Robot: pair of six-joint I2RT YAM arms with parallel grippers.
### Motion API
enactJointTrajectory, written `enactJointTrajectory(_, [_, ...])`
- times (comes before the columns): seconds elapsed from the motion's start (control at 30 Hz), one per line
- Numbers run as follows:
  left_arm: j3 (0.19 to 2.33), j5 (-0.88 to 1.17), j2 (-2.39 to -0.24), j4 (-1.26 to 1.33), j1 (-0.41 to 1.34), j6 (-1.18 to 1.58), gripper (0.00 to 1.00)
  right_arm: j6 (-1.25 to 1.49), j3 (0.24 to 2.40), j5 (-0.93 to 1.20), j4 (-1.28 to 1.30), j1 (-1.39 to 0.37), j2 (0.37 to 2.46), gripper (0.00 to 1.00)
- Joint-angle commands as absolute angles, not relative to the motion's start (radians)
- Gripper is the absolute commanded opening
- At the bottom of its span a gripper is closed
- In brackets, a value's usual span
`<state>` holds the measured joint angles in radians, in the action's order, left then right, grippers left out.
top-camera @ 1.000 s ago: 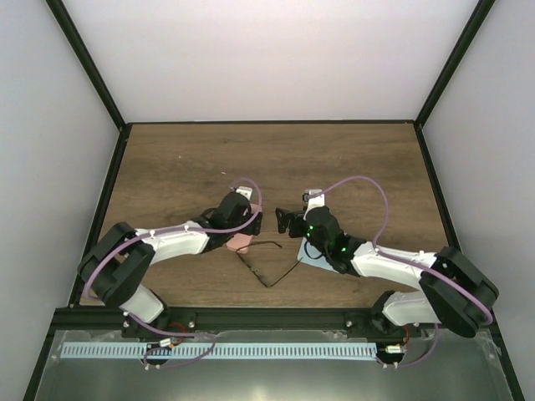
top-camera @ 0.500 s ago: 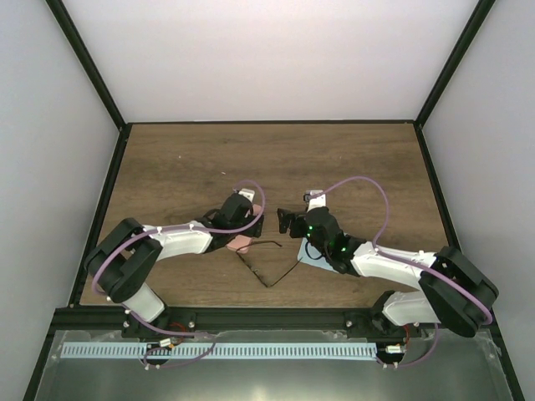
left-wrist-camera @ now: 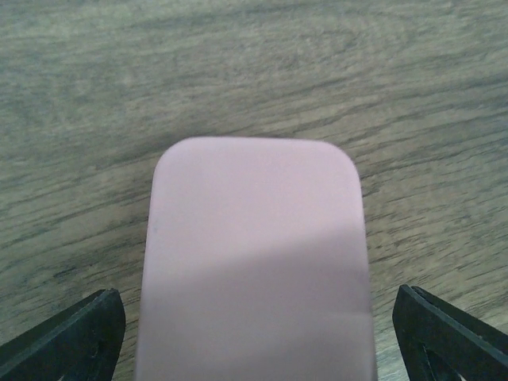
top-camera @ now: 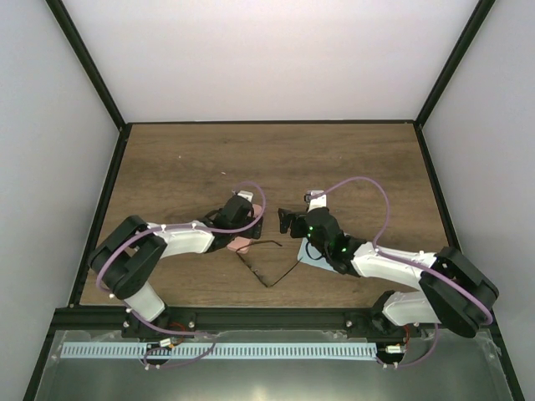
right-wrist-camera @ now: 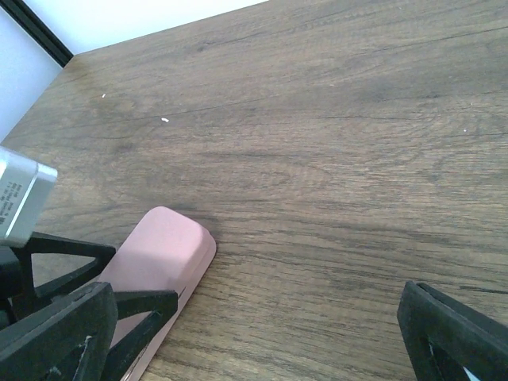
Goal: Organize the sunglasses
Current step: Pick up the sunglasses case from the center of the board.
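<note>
The sunglasses [top-camera: 266, 282] lie on the table near the front, between the two arms, as thin dark wire with the temple arms spread; neither wrist view shows them. My left gripper [top-camera: 248, 227] is open and straddles the pink case [top-camera: 243, 244]. In the left wrist view the case [left-wrist-camera: 255, 262] fills the gap between the two fingers without visible contact. My right gripper [top-camera: 287, 221] is open and empty, just right of the case. The right wrist view shows the case [right-wrist-camera: 163, 250] with the left gripper's fingers [right-wrist-camera: 67, 252] around it.
A light blue cloth [top-camera: 311, 261] lies partly under the right arm. The wooden table [top-camera: 334, 167] has dark frame rails at its left, right and back edges, with white walls beyond.
My left gripper has crept slightly forward and right over the pink case. The right arm and the sunglasses have not moved.
</note>
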<state>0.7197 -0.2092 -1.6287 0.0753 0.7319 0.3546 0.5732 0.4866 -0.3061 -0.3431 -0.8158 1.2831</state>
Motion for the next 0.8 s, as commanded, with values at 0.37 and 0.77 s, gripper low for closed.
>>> enactJointTrajectory(0.37, [0.679,-0.245,-1.598,0.122,0.73,0.365,0.77,0.573,0.465,-0.325,-0.338,-0.822,1.212,1.0])
enactJointTrajectory(0.77, [0.582,-0.045,-1.49,0.378,0.686,0.423,0.74,0.541,0.42,-0.224,-0.405,-0.818,1.176,1.0])
